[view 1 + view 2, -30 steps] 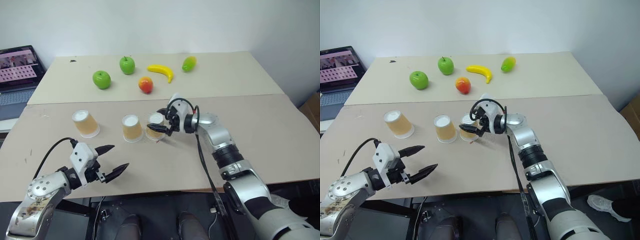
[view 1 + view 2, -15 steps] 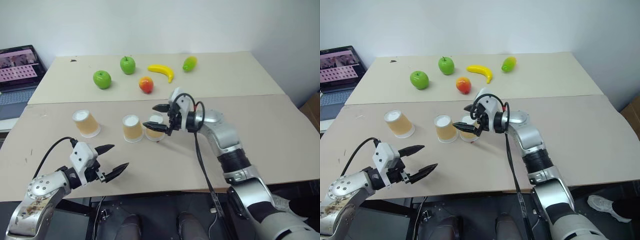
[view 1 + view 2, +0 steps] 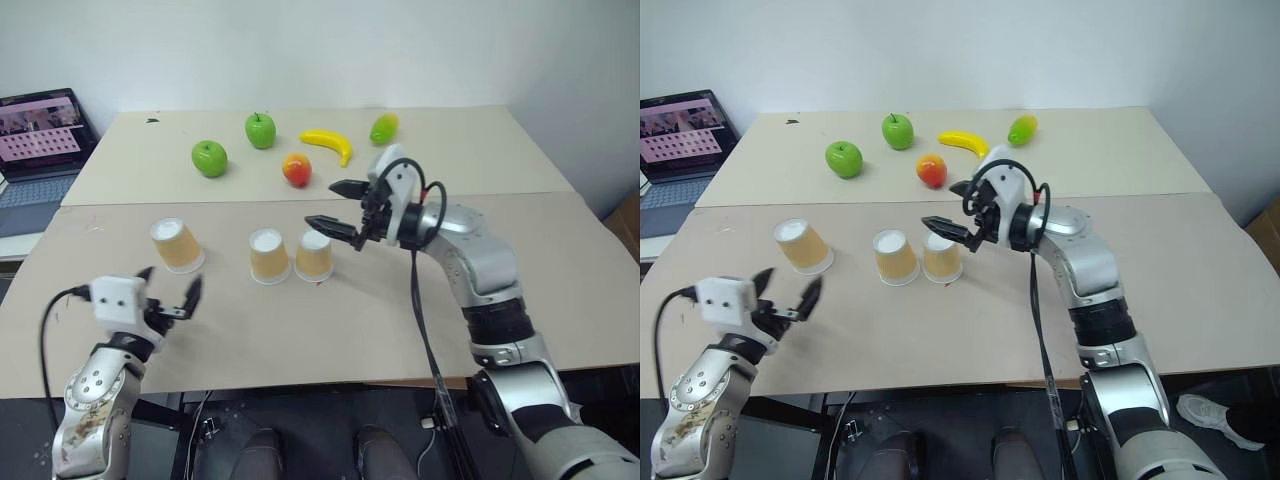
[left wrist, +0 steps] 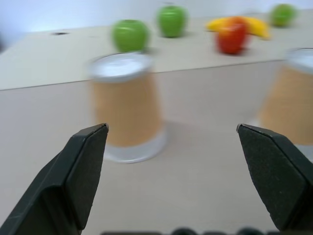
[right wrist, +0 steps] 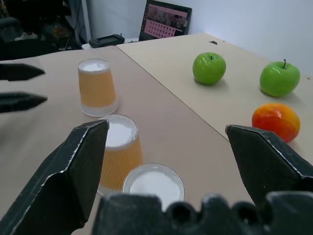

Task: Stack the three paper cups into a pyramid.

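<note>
Right gripper (image 3: 337,203): fingers spread wide, nothing held, hovering above rightmost paper cup (image 3: 314,256).
Left gripper (image 3: 170,292): fingers spread wide, nothing held, low over near table (image 3: 560,260), pointing toward leftmost paper cup (image 3: 177,245).
Paper cups: three, all upside down on near table; middle paper cup (image 3: 267,256) just beside rightmost; leftmost well apart.
Far table (image 3: 460,150): two green apples (image 3: 209,157) (image 3: 260,130), red-orange fruit (image 3: 296,170), banana (image 3: 326,143), green-yellow mango (image 3: 383,127).
Laptop (image 3: 40,145): far left, screen lit.

Silver-grey robot arms with black two-fingered grippers

The right gripper (image 3: 340,204) has pointed black fingers on a white wrist block, looping black cables and a ribbed black forearm joint; the left gripper (image 3: 168,294) carries a white box, with a scuffed round silver joint.
</note>
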